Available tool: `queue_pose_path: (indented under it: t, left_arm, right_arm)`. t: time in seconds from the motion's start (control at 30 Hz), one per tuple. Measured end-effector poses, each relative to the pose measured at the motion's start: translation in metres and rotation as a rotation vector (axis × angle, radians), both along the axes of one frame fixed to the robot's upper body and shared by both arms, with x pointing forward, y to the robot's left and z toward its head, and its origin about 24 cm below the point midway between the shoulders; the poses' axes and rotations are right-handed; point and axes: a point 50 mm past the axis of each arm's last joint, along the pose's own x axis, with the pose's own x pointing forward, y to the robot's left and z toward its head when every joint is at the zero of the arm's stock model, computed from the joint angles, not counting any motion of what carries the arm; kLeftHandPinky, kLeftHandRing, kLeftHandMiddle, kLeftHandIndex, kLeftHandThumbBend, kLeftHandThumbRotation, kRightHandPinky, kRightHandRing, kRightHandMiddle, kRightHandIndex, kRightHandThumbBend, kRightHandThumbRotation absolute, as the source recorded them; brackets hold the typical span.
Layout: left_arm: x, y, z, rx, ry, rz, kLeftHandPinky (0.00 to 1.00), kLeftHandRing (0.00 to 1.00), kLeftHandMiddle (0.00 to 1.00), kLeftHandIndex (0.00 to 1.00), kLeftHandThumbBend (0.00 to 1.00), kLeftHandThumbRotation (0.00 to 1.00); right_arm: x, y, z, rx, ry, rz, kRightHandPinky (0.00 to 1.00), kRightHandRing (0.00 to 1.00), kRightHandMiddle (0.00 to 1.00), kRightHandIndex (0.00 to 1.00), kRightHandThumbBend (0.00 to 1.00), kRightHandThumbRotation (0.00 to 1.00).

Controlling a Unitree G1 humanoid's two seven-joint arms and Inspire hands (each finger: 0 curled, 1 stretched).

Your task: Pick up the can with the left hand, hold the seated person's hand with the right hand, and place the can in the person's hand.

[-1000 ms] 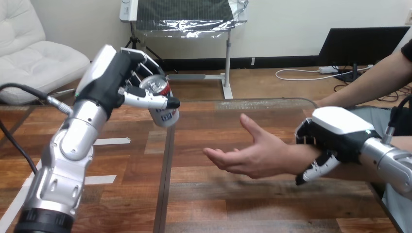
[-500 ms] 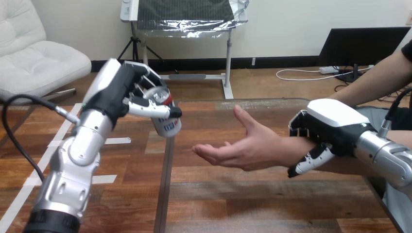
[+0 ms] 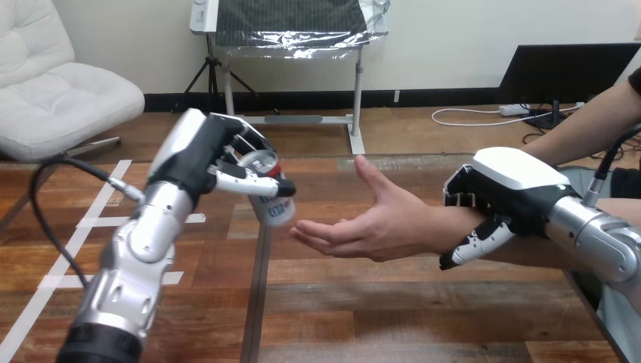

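**Can one short gap from the open palm**

Here's the picture: the person's hand [image 3: 370, 227] is held on edge over the table [image 3: 393, 310], palm facing away from the view, fingers pointing to the view's left, thumb raised. Everything is measured from that palm.

On its wrist side sits the right hand [image 3: 503, 189]. Fingers go over the far side of the person's wrist [image 3: 446, 227] and the thumb comes in underneath, so it is clamped round the wrist and steadying it.

Off the fingertip end, just beside the fingertips and a little higher, is the can [image 3: 274, 193]. The left hand [image 3: 208, 151] has it, fingers and thumb curled round its body, well clear of the table. The can does not touch the palm; a sliver of table shows between its lower end and the nearest fingertip.

Now the axis, and this is the key. The can is tilted: its top rim leans up and away from the palm, and its base points down toward the fingertips.

My read: the left hand is the only one free to close that gap. The can must travel along the fingers toward the wrist, into the hollow of the palm, base first, before the grip is let go. If it lets go too early, the can lands on fingertips and may roll off.
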Motion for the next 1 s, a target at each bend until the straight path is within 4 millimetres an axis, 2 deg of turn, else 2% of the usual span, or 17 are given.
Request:
queue_pose_path:
  t: [0.5, 1.0]
  left_arm:
    - [0.007, -0.02, -0.009, -0.029, 0.02, -0.051, 0.3, 0.35, 0.41, 0.44, 0.74, 0.0]
    - [0.015, -0.042, -0.013, -0.058, 0.032, -0.087, 0.3, 0.35, 0.4, 0.44, 0.75, 0.0]
  right_arm:
    - [0.003, 0.011, 0.003, 0.016, -0.005, 0.006, 0.3, 0.35, 0.4, 0.4, 0.8, 0.3]
    - [0.009, 0.021, 0.01, 0.049, -0.018, 0.002, 0.3, 0.34, 0.39, 0.39, 0.8, 0.29]
